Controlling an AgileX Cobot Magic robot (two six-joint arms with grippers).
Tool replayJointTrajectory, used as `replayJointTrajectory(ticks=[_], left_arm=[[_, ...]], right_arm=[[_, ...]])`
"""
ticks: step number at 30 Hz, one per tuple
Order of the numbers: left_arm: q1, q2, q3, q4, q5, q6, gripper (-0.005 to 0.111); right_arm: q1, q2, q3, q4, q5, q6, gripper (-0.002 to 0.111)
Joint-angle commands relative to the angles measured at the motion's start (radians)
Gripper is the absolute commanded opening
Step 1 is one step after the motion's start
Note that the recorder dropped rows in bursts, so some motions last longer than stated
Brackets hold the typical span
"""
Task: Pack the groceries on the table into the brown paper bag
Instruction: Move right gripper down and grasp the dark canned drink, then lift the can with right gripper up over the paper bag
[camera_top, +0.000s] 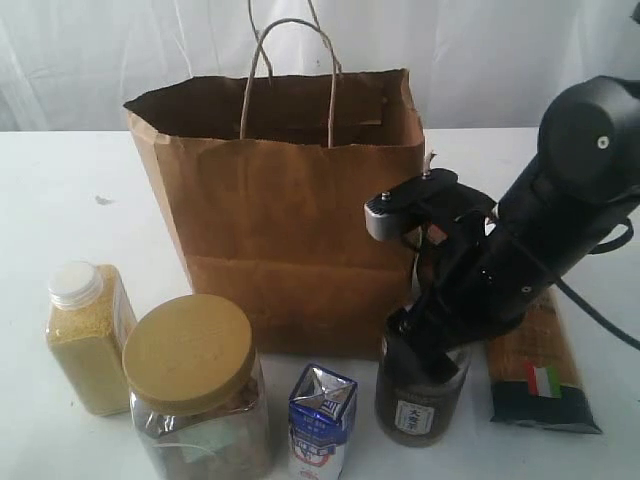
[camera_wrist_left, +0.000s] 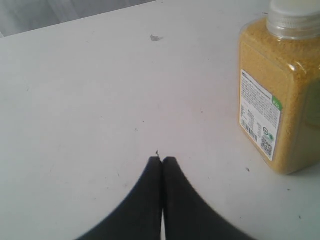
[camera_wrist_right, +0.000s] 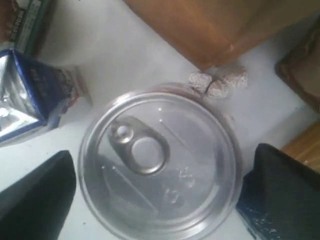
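On the table, right at the front right corner of the bag, the dark jar is sitting upright with its silvery pull-tab top facing up. The right gripper is hanging straight over it, and its jaws are standing wide apart, one on each side of the lid. Honestly can't tell if they're touching the glass or just flanking it, but nothing is looking squeezed.

Just beside the jar on its left in the exterior view, the carton is standing upright. On the jar's other side the spaghetti is lying flat, partly hiding behind the black arm. The right wrist view is also showing a few small pale lumps sitting by the bag's corner, no idea what they are.

Further left, the tan-lid jar is standing near the carton, and the bottle of yellow grain is sitting at the far left end of the row, just beside that jar.

Behind all of them the bag is standing open, handles sticking up.

The left gripper is hovering over bare table with its jaws pressed together and holding nothing, the bottle standing near it off to one side.
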Motion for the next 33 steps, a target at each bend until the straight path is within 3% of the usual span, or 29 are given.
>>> replayJointTrajectory(ticks=[1,6,8,11,17,24,33], left_arm=[[0.004,-0.005,0.004,-0.012,-0.002,-0.001,0.0],[0.004,-0.005,0.004,-0.012,-0.002,-0.001,0.0],[0.004,-0.005,0.004,-0.012,-0.002,-0.001,0.0],[0.004,-0.005,0.004,-0.012,-0.002,-0.001,0.0],[0.004,-0.005,0.004,-0.012,-0.002,-0.001,0.0],[0.004,-0.005,0.004,-0.012,-0.002,-0.001,0.0],[0.004,-0.005,0.004,-0.012,-0.002,-0.001,0.0]], right_arm=[[0.004,0.031,-0.007,-0.027,-0.048,-0.01,0.089],[0.004,0.082,-0.007,-0.027,-0.046,-0.01,0.086],[0.004,0.081,-0.007,-0.027,-0.039,-0.01,0.074],[0.004,0.078,-0.007,-0.027,-0.04,0.018,0.045],[0.004,-0.084,-0.015,-0.025,0.047,0.048,0.0],[0.004,-0.226,-0.157,-0.069,0.194,0.062,0.0],[0.004,-0.252,-0.521,-0.079,0.28,0.085,0.0]])
